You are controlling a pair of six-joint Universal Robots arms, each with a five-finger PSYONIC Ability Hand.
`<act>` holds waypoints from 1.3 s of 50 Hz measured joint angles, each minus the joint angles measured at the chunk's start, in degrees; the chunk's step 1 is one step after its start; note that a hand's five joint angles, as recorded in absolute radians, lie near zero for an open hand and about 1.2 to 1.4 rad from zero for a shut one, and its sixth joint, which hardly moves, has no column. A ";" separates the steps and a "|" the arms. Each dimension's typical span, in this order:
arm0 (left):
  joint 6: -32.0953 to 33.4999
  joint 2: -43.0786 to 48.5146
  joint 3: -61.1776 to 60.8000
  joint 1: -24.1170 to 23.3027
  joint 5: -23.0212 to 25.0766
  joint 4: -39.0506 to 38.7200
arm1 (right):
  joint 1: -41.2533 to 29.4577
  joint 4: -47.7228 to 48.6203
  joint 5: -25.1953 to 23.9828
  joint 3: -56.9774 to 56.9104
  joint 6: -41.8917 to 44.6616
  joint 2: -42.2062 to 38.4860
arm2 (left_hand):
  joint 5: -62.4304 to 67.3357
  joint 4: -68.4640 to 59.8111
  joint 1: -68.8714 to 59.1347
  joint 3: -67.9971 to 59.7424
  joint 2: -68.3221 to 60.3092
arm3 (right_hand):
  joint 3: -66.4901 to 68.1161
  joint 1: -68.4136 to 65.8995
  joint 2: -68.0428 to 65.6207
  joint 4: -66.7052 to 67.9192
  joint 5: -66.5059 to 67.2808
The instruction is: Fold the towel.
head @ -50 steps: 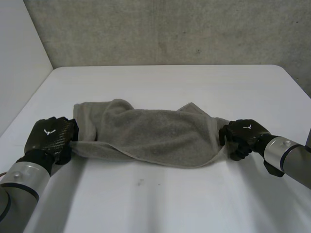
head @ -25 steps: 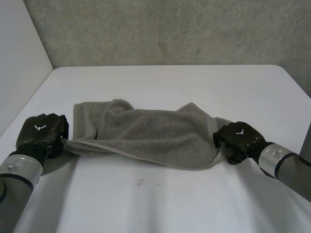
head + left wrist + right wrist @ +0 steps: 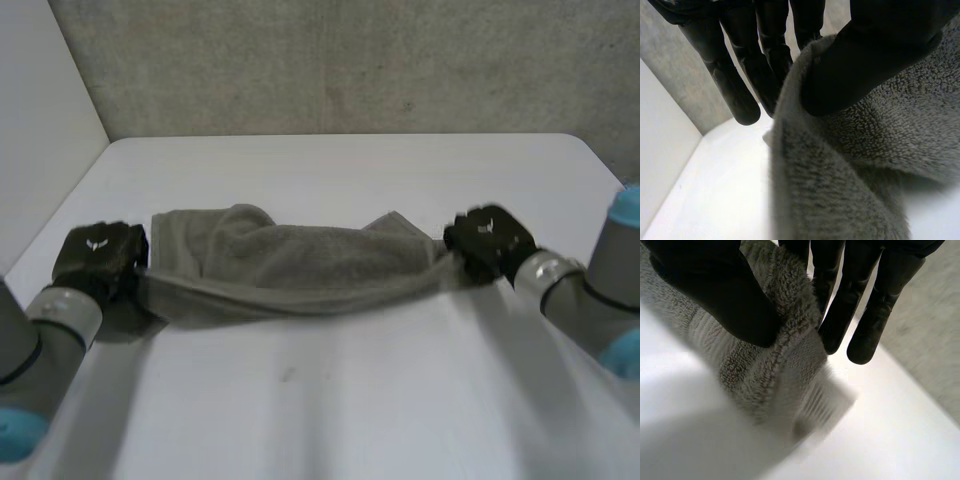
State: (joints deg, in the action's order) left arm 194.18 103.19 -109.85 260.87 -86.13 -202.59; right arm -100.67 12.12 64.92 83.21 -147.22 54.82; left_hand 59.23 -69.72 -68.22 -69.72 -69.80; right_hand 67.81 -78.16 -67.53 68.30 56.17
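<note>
Towel [image 3: 290, 265] is a grey terry one, bunched lengthwise into a long rumpled band across the middle of the white table [image 3: 330, 410], running from one hand to the other. Left hand [image 3: 98, 255] has the towel's left end. In its wrist view the thumb presses the cloth edge against the fingers [image 3: 732, 85], which are mostly straight, so it's a pinch on that end. Right hand [image 3: 488, 240] does the same at the right end: thumb on top of the hemmed edge, fingers [image 3: 872, 315] behind it, cloth clamped between. From the head view the near edge of the towel looks pulled fairly taut from hand to hand, with shadow under it — the far part, with its soft folds and one raised hump near the left end, lies slumped on the table.
</note>
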 measured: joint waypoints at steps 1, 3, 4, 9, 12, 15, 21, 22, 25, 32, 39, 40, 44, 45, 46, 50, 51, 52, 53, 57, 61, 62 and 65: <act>0.00 0.00 0.00 0.00 0.00 0.00 | 0.00 0.00 0.00 0.00 0.00 0.00 | 0.00 0.00 0.00 0.00 0.00 | 0.00 0.00 0.00 0.00 0.00; 0.13 2.49 4.76 -0.29 0.06 0.02 | -1.08 -0.19 1.01 -5.66 -2.09 -1.48 | 0.00 0.00 -0.01 0.00 0.00 | 0.06 -0.06 -0.02 0.01 0.11; 0.22 4.48 9.16 -0.53 0.19 0.11 | -1.82 -0.32 1.96 -10.84 -3.86 -2.71 | 0.00 -0.01 -0.01 0.00 -0.01 | 0.16 -0.16 -0.03 0.02 0.16; 0.22 10.64 27.70 -1.39 1.02 0.14 | -3.41 1.60 7.94 -29.61 -8.89 -5.96 | 0.00 -0.03 -0.22 -0.04 -0.04 | 0.29 -0.24 -0.05 0.04 0.20; 0.20 13.50 36.71 -1.81 1.42 0.20 | -3.95 4.40 10.73 -35.29 -10.67 -6.11 | 0.00 -0.03 -0.22 -0.04 -0.04 | 0.29 -0.25 -0.05 0.04 0.20; 0.00 17.20 49.63 -2.42 1.82 0.33 | -4.59 12.45 14.84 -40.13 -13.89 -3.89 | 0.00 -0.04 -0.22 -0.04 -0.04 | 0.29 -0.25 -0.07 0.04 0.20; -3.45 15.46 62.32 -3.11 -0.08 1.35 | -4.70 19.44 15.77 -32.71 -16.06 3.02 | 0.00 -0.04 -0.23 -0.04 -0.04 | 0.29 -0.27 -0.08 0.04 0.46; -3.45 15.46 62.32 -3.11 -0.08 1.35 | -4.70 19.44 15.77 -32.71 -16.06 3.02 | 0.00 -0.04 -0.23 -0.04 -0.04 | 0.29 -0.27 -0.08 0.04 0.46; -5.92 12.25 56.30 -2.83 -0.71 2.86 | -4.41 16.10 13.14 -25.04 -16.07 5.90 | 0.16 -0.04 -0.23 -0.04 -0.04 | 0.29 -0.40 -0.09 0.04 0.55; -6.92 9.51 38.99 -2.33 0.74 3.65 | -4.17 5.40 8.32 -15.88 -14.77 6.22 | 0.16 -0.05 -0.23 -0.04 -0.04 | 0.32 -0.43 -0.31 0.12 0.56; -6.60 10.32 21.78 -2.28 4.77 2.90 | -2.60 -4.87 6.36 -6.77 -8.11 4.41 | 0.16 -0.05 -0.23 -0.04 -0.04 | 0.33 -0.43 -0.30 0.22 0.56; -6.57 10.54 20.27 -2.25 5.03 2.81 | -2.28 -5.51 6.27 -5.99 -7.40 4.42 | 0.16 -0.05 -0.23 -0.04 -0.04 | 0.33 -0.43 -0.31 0.22 0.56; -6.52 11.52 12.55 -2.09 5.88 2.38 | -0.55 -8.48 5.50 -2.03 -3.68 4.96 | 0.16 -0.05 -0.23 -0.04 -0.04 | 0.33 -0.43 -0.31 0.22 0.57; -6.50 11.44 10.06 -2.02 6.00 2.33 | 0.24 -9.81 4.96 -0.36 -2.27 5.69 | 0.16 -0.05 -0.23 -0.04 -0.04 | 0.33 -0.43 -0.31 0.22 0.57; -6.49 11.25 8.51 -1.97 6.06 2.29 | 0.56 -10.33 4.73 0.25 -1.78 6.08 | 0.16 -0.06 -0.23 -0.04 -0.04 | 0.33 -0.43 -0.30 0.22 0.57; -6.47 9.21 3.01 -1.88 6.11 2.29 | 2.24 -13.64 3.63 3.45 -0.33 9.13 | 0.16 -0.06 -0.23 -0.04 -0.04 | 0.33 -0.43 -0.31 0.22 0.57; -6.47 8.49 1.79 -1.89 6.11 2.33 | 2.61 -14.44 3.43 4.18 -0.21 9.99 | 0.16 -0.06 -0.23 -0.04 -0.04 | 0.33 -0.43 -0.30 0.22 0.57; -6.46 7.34 0.16 -1.92 6.08 2.32 | 2.90 -14.99 3.30 4.74 -0.15 10.69 | 0.16 -0.06 -0.23 -0.04 -0.04 | 0.33 -0.43 -0.30 0.22 0.57; -6.46 7.34 0.16 -1.92 6.08 2.32 | 2.90 -14.99 3.30 4.74 -0.15 10.69 | 0.16 -0.06 -0.23 -0.04 -0.04 | 0.33 -0.43 -0.30 0.22 0.57; -6.45 2.66 -5.07 -2.29 5.96 2.11 | 5.62 -17.92 2.72 9.20 -0.18 16.41 | 0.16 -0.06 -0.23 -0.04 -0.04 | 0.33 -0.43 -0.31 0.22 0.57; -6.49 0.17 -7.74 -2.46 5.90 1.19 | 8.27 -18.03 2.17 12.92 -0.35 19.96 | -5.95 6.48 5.83 6.77 6.86 | 0.33 -0.43 -0.31 0.22 0.57; -6.49 0.00 -7.98 -2.43 5.89 1.00 | 8.95 -17.86 1.94 13.87 -0.41 20.64 | -7.22 7.86 6.96 7.86 7.94 | 0.33 -0.43 -0.31 0.22 0.57; -6.49 -0.22 -8.77 -2.13 5.88 -0.34 | 11.19 -16.16 0.71 17.00 -0.67 22.08 | -11.96 12.52 11.11 12.60 12.73 | 0.33 -0.43 -0.31 0.22 0.57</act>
State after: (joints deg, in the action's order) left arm 187.70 102.97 -118.62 258.74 -80.25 -202.94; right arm -89.48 -4.04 65.63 100.20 -147.88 76.90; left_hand 47.27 -57.20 -57.11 -57.12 -57.07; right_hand 68.13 -78.59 -67.83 68.52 56.75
